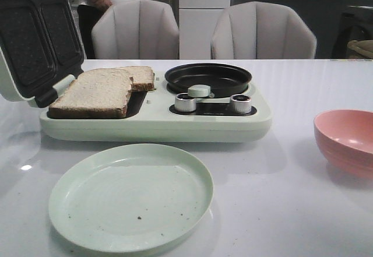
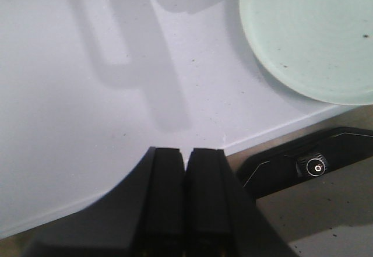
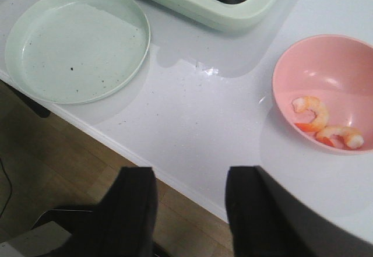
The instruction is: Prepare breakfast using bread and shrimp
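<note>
Two bread slices [image 1: 96, 92] lie overlapping on the open sandwich plate of the pale green breakfast maker [image 1: 157, 123], the second slice [image 1: 141, 77] behind the first. Two shrimp [image 3: 326, 127] lie in the pink bowl [image 3: 326, 64], which also shows at the right in the front view [image 1: 345, 140]. My left gripper [image 2: 186, 155] is shut and empty over the table's front edge, left of the green plate [image 2: 309, 35]. My right gripper [image 3: 191, 178] is open and empty at the table's front edge, between plate and bowl. Neither gripper shows in the front view.
The empty pale green plate [image 1: 131, 196] sits in front of the maker. The maker's lid [image 1: 38, 35] stands open at the left. A black round pan [image 1: 208, 77] and two knobs [image 1: 240, 104] sit on its right half. Two chairs [image 1: 137, 30] and a person stand behind the table.
</note>
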`<act>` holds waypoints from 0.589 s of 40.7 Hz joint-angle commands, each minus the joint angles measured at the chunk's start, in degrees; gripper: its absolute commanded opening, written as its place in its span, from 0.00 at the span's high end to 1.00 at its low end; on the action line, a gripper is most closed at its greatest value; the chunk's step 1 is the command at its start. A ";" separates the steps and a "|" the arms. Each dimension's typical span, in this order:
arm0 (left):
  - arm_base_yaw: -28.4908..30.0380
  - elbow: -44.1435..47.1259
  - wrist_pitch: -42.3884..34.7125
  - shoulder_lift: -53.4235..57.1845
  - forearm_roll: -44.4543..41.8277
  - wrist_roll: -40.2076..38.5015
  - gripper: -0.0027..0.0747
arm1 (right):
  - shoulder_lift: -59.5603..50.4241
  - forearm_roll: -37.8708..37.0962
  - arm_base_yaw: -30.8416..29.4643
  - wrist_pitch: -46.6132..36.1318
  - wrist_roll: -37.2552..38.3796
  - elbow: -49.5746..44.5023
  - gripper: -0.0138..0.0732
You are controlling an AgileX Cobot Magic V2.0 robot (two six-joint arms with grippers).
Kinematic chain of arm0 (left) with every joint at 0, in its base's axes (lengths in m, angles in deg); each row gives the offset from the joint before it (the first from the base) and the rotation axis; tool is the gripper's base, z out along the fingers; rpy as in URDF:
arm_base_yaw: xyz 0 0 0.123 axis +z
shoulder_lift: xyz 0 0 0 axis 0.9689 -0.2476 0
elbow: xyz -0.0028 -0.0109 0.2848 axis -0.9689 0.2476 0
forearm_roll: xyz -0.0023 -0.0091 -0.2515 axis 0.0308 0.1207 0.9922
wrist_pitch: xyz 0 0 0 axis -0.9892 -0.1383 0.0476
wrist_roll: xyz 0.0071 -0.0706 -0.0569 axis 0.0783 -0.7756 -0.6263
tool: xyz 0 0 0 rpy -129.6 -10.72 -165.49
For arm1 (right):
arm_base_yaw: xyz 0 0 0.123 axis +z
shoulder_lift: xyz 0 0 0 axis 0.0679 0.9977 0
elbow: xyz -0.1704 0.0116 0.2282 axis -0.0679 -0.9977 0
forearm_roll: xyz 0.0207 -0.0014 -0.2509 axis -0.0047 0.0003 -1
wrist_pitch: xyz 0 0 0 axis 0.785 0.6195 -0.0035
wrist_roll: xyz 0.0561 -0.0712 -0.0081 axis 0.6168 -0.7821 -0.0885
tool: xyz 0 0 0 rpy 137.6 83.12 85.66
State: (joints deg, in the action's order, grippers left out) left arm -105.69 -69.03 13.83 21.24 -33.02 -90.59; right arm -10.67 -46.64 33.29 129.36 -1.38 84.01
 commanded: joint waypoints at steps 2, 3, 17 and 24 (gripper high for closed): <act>9.95 -2.43 -4.79 -1.76 5.85 6.92 0.83 | -0.09 -0.46 -0.13 -3.41 0.01 1.57 0.38; 12.90 -2.55 -5.22 -1.92 7.93 8.37 0.83 | -0.09 -0.46 -0.13 -3.41 0.01 1.57 0.38; 45.55 -5.43 -11.34 -4.38 34.31 29.84 0.83 | -0.09 -0.46 -0.13 -3.41 0.01 1.57 0.38; 52.25 -11.48 -11.36 -12.21 49.61 39.05 0.83 | -0.09 -0.46 -0.13 -3.41 0.01 1.57 0.38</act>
State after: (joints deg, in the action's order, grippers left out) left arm -55.59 -76.05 5.42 11.36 8.16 -55.46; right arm -10.67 -46.64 33.29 129.36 -1.38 84.01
